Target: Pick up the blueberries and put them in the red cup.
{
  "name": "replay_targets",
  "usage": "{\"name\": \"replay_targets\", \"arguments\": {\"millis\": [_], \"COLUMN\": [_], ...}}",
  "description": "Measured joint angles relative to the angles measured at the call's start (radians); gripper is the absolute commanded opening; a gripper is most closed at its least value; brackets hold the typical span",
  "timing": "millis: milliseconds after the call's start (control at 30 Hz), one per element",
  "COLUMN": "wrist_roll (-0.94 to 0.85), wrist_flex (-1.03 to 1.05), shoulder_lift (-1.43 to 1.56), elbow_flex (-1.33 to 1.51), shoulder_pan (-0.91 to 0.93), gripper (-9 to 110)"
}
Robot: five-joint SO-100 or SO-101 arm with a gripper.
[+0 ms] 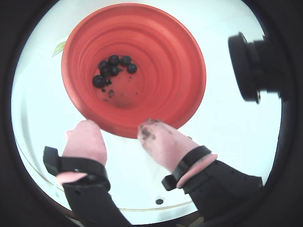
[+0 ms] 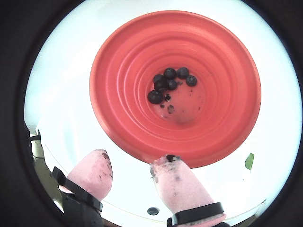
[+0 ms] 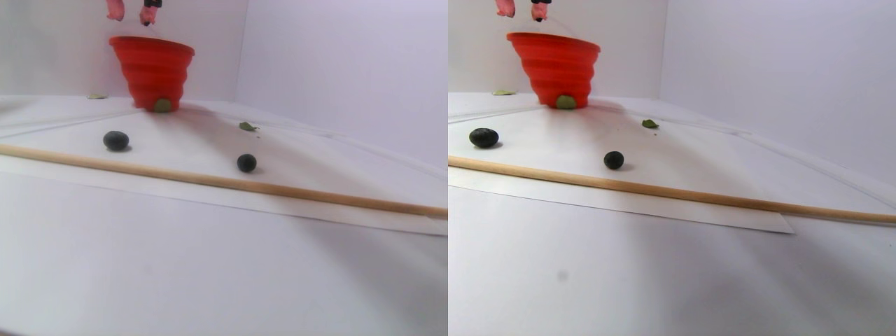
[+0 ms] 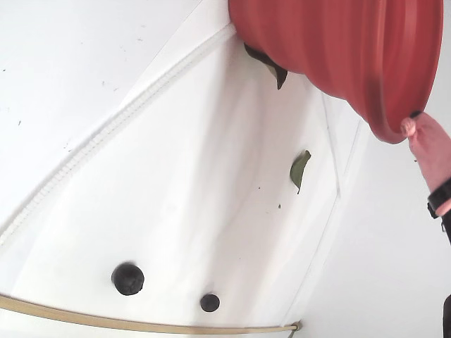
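Note:
The red cup point(image 1: 165, 71) fills both wrist views, seen from above, with several blueberries point(image 1: 111, 68) clustered on its bottom point(image 2: 168, 81). My gripper point(image 1: 118, 128) hovers just above the cup's near rim point(image 2: 222, 94). It is open, with its pink, dark-stained fingers point(image 2: 94, 170) wide apart and nothing between them. In the stereo pair view the gripper point(image 3: 131, 10) hangs over the cup point(image 3: 152, 70). Two more blueberries lie on the white sheet in front: a larger one point(image 3: 116, 140) and a smaller one point(image 3: 246, 162). The fixed view shows them too, the larger point(image 4: 127, 278) and the smaller point(image 4: 209, 303).
A thin wooden stick point(image 3: 210, 182) crosses the sheet in front of the two loose berries. Small green leaves point(image 4: 299, 169) lie near the cup, one against its base point(image 3: 162, 106). A black camera point(image 1: 253, 66) juts in at the right of a wrist view.

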State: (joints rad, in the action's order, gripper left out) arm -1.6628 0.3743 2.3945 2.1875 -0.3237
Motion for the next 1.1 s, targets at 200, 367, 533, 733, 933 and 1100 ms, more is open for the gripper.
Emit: {"name": "replay_targets", "arguments": {"millis": [200,367,533,733,933,1100], "wrist_roll": [-0.009,-0.02,-0.02,-0.04,-0.067,-0.08], "wrist_flex": [0.048,0.1,0.153,0.238,0.281,0.336], "shoulder_lift": [0.037,0.066,0.072,0.13,0.187,0.23], "elbow_flex": [0.0,0.0,0.02,0.052,0.081,0.114], "shoulder_pan": [-0.023,-0.028,-0.028,-0.028,-0.014,0.015], "gripper": [15,16,16,15,15,15]}}
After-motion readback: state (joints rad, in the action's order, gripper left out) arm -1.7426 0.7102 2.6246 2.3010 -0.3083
